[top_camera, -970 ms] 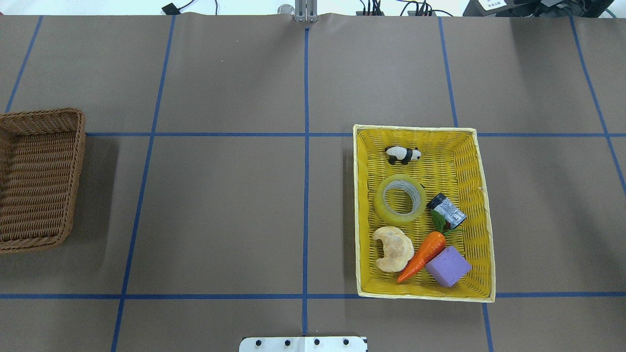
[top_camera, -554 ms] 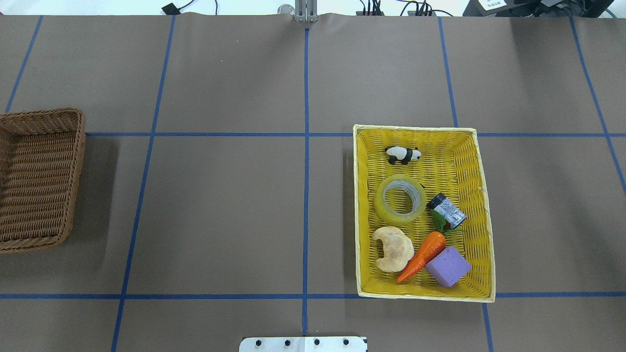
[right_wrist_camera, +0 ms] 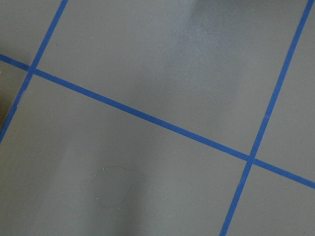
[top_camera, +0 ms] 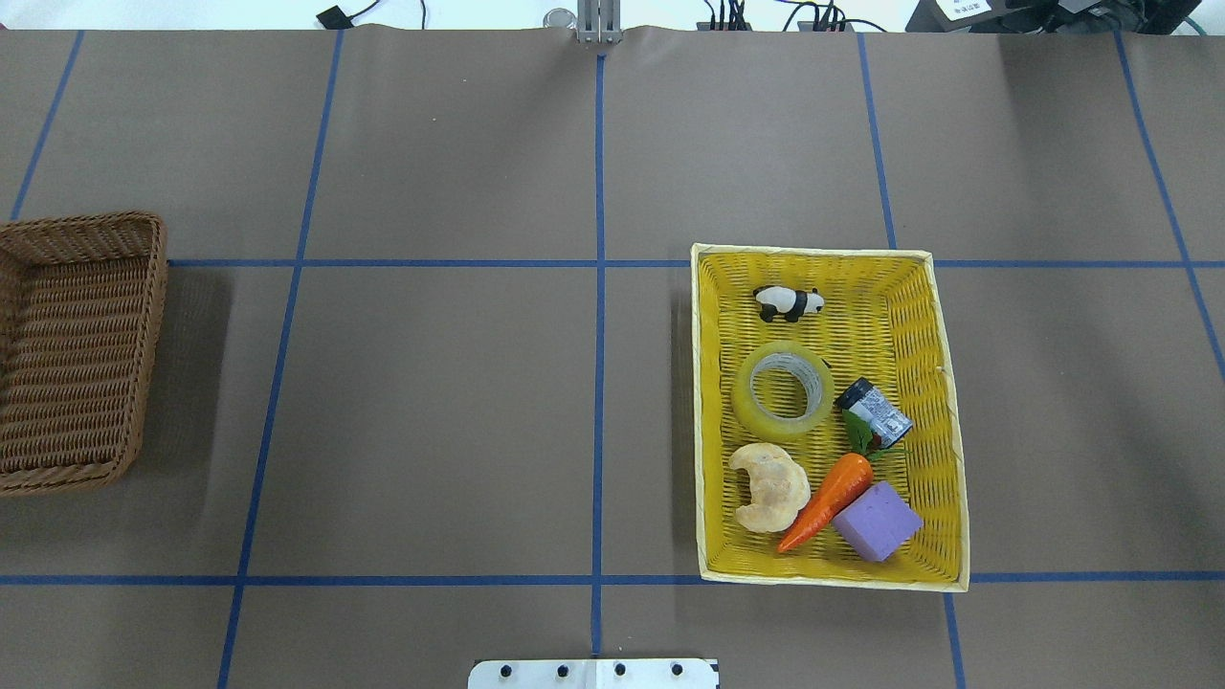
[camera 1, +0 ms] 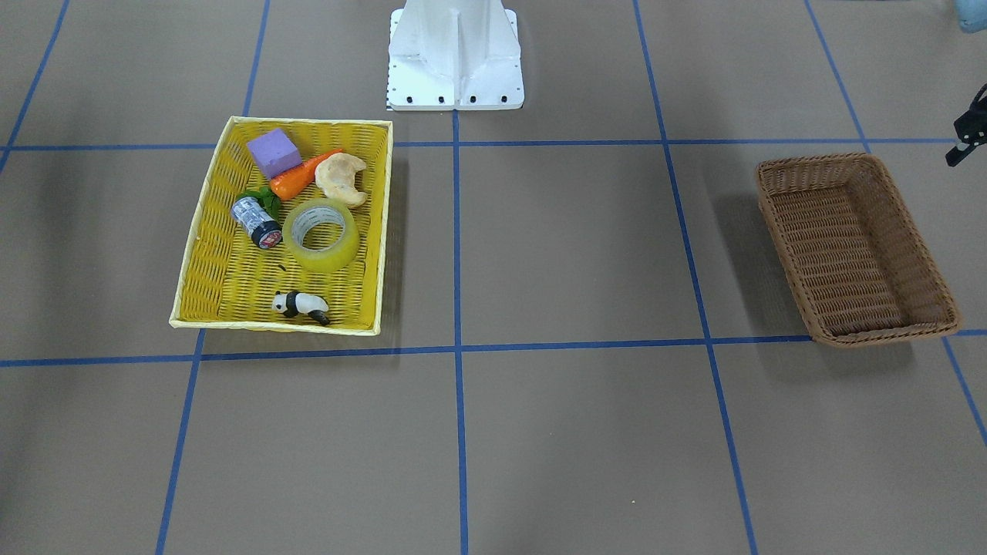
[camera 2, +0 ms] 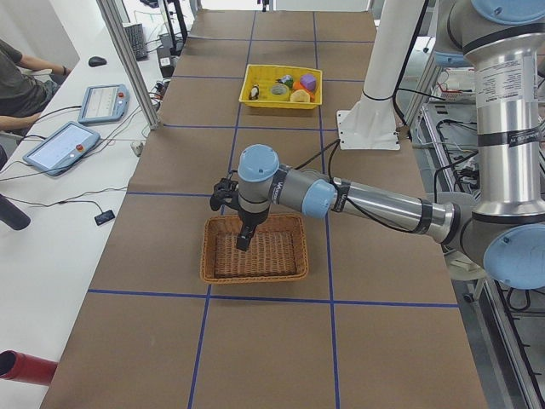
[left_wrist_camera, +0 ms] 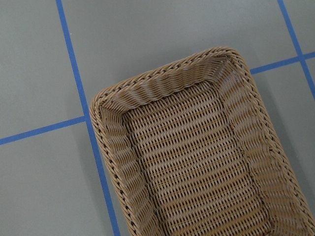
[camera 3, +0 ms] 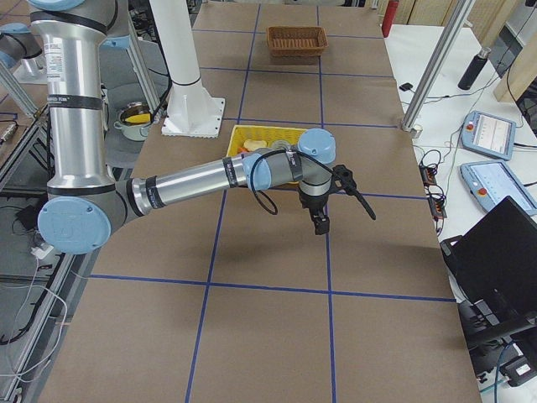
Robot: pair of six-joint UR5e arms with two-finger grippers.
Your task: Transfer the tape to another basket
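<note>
The tape (top_camera: 783,390) is a yellowish translucent roll lying flat in the middle of the yellow tray (top_camera: 813,253); it also shows in the front view (camera 1: 321,235). The brown wicker basket (top_camera: 144,354) stands empty at the table's far left, and also shows in the front view (camera 1: 856,247) and the left wrist view (left_wrist_camera: 197,162). My left gripper (camera 2: 244,239) hangs above this basket; I cannot tell if it is open. My right gripper (camera 3: 319,220) hangs over bare table beyond the yellow tray; I cannot tell its state. Neither gripper shows in the overhead view.
In the yellow tray lie a panda figure (top_camera: 788,302), a silver-and-black cylinder (top_camera: 873,411), a carrot (top_camera: 828,500), a purple block (top_camera: 876,522) and a bread piece (top_camera: 768,488). The robot's white base (camera 1: 455,54) stands at mid-table.
</note>
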